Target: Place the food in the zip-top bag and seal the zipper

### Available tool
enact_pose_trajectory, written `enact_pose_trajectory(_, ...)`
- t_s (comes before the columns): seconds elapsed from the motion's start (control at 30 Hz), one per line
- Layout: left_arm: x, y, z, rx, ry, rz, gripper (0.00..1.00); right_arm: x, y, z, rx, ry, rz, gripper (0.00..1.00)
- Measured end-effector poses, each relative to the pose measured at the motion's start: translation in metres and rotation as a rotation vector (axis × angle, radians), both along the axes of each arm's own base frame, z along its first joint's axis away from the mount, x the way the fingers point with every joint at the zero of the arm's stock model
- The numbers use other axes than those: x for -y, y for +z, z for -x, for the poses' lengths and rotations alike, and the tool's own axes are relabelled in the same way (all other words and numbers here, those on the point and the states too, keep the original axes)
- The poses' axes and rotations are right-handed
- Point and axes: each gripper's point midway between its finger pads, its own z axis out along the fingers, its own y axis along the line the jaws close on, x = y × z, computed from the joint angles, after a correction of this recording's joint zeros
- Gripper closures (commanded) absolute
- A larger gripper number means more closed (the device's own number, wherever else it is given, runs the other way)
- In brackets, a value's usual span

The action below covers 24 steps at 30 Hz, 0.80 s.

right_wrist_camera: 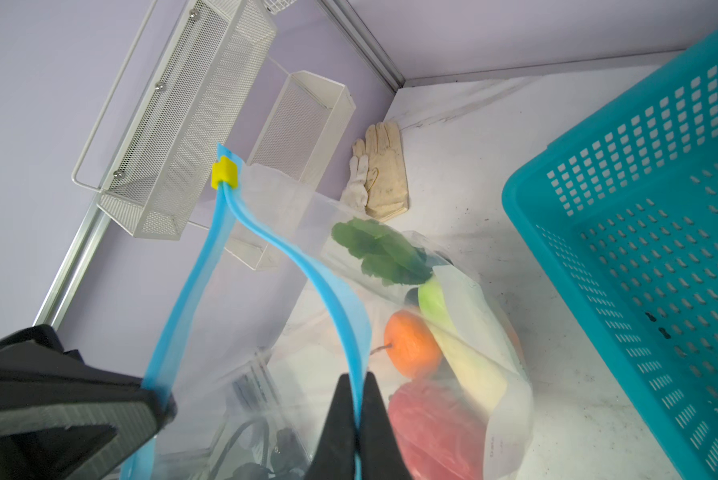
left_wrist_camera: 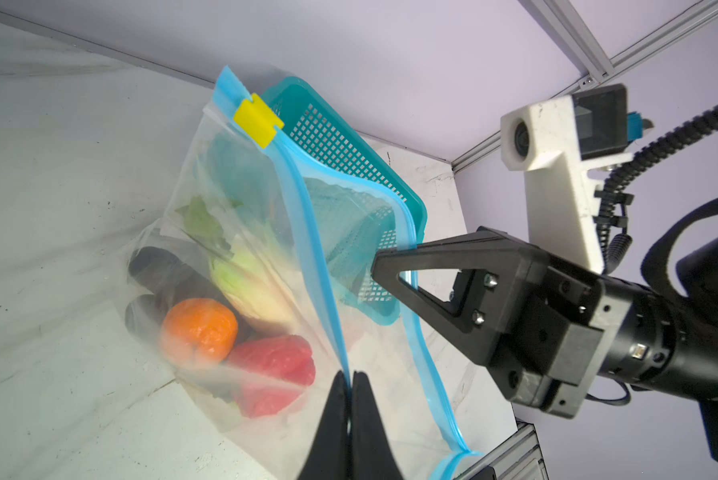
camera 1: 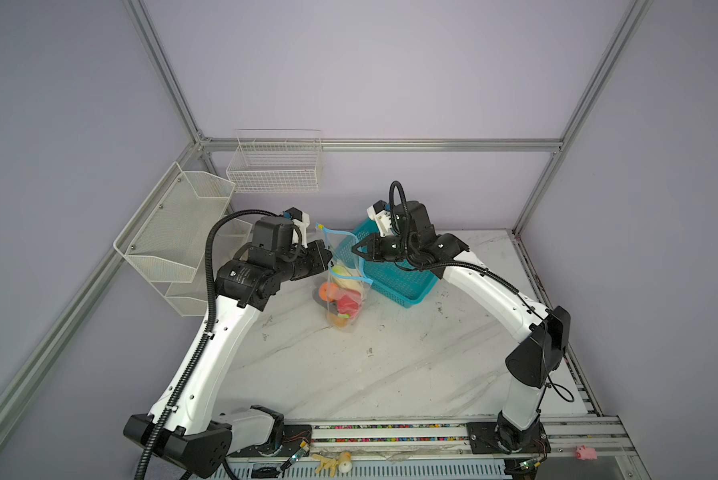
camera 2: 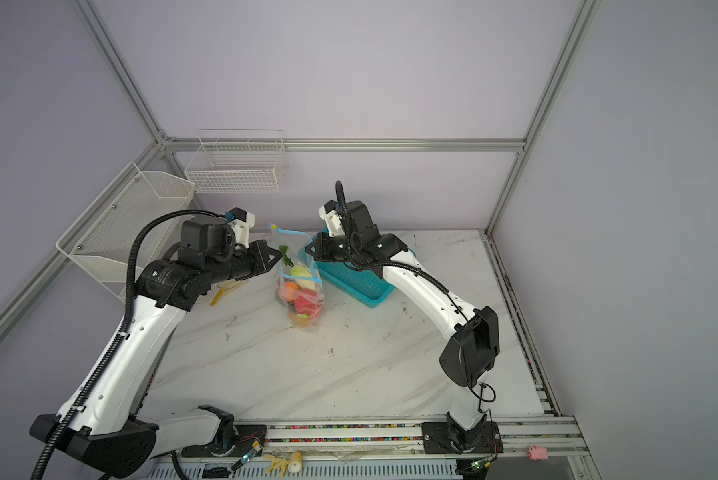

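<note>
The clear zip-top bag point(camera 1: 342, 299) point(camera 2: 303, 301) stands on the marble table with its mouth held apart. Inside lies the food: an orange piece point(left_wrist_camera: 199, 328), a red one point(left_wrist_camera: 274, 370), a green-white one point(left_wrist_camera: 245, 278) and a dark one point(left_wrist_camera: 157, 266). My left gripper point(left_wrist_camera: 351, 376) point(camera 1: 330, 254) is shut on one side of the light-blue zipper point(left_wrist_camera: 307, 216). My right gripper point(right_wrist_camera: 355, 380) point(camera 1: 354, 250) is shut on the opposite side of the zipper point(right_wrist_camera: 307, 266). The yellow slider point(left_wrist_camera: 258, 119) point(right_wrist_camera: 224, 172) sits at the strip's far end.
A teal perforated basket point(camera 1: 390, 278) point(right_wrist_camera: 640, 249) stands just behind and to the right of the bag. White wire baskets point(camera 1: 274, 166) and a mesh shelf point(camera 1: 174, 232) hang on the back-left walls. Pale gloves point(right_wrist_camera: 380, 170) lie near the corner. A pink toy point(camera 1: 586, 452) sits on the front rail.
</note>
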Motion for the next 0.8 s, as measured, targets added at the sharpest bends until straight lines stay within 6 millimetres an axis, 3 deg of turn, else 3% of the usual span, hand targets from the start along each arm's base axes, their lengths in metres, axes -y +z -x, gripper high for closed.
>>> enact_pose_trajectory(0.2,-0.005,0.008,0.007,0.024,0.014,0.001,1.0,-0.005,0.016,0.001,0.034,0.021,0.01,0.91)
enact_pose_trajectory(0.33,-0.007,0.011,0.008,0.03,0.024,0.006,1.0,-0.013,0.011,0.004,0.037,0.045,0.02,0.86)
enact_pose_trajectory(0.4,-0.007,0.011,0.009,0.031,0.027,0.005,1.0,-0.015,0.006,0.005,0.034,0.056,0.027,0.8)
enact_pose_trajectory(0.53,-0.008,0.004,0.008,0.017,0.034,0.005,1.0,-0.017,-0.01,0.007,0.029,0.084,0.054,0.52)
enact_pose_trajectory(0.63,-0.008,-0.005,0.007,-0.006,0.036,-0.003,1.0,-0.015,-0.013,0.005,0.065,0.086,0.075,0.45)
enact_pose_trajectory(0.8,-0.008,-0.008,0.004,-0.012,0.042,-0.009,1.0,0.004,0.008,0.01,0.198,0.053,0.088,0.36)
